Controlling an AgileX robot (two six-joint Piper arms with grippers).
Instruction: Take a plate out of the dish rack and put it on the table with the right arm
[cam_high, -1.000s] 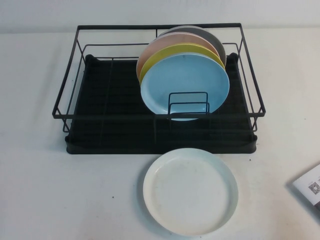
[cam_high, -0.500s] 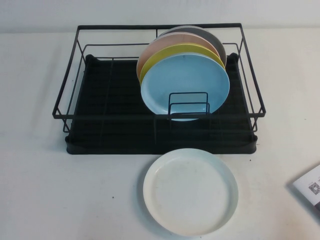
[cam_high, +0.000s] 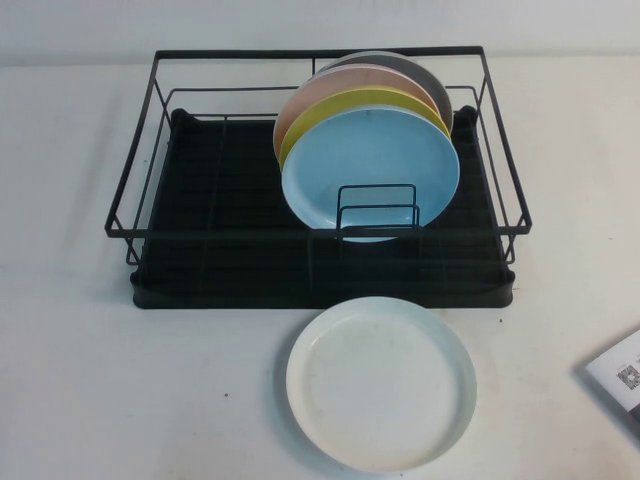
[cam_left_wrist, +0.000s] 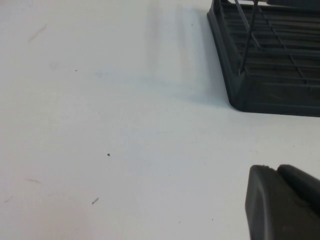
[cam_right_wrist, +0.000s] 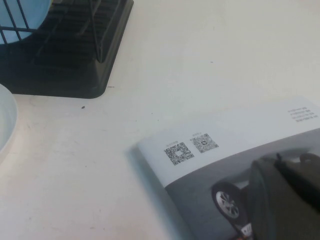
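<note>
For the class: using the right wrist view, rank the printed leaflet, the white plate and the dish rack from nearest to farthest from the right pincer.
1. Printed leaflet: directly beneath the right pincer.
2. White plate: flat on the table, farther over.
3. Dish rack: beyond the plate, though only slightly farther.

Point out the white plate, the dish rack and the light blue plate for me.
plate (cam_high: 381, 383), high view, its flat centre.
dish rack (cam_high: 225, 230), high view, bare tray base.
light blue plate (cam_high: 370, 160), high view, its upper face.

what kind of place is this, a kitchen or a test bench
Likely a staged test bench, not a kitchen: a dish rack of coloured plates and a white plate sit on a bare white table, with a printed leaflet nearby. No sink shows.
</note>
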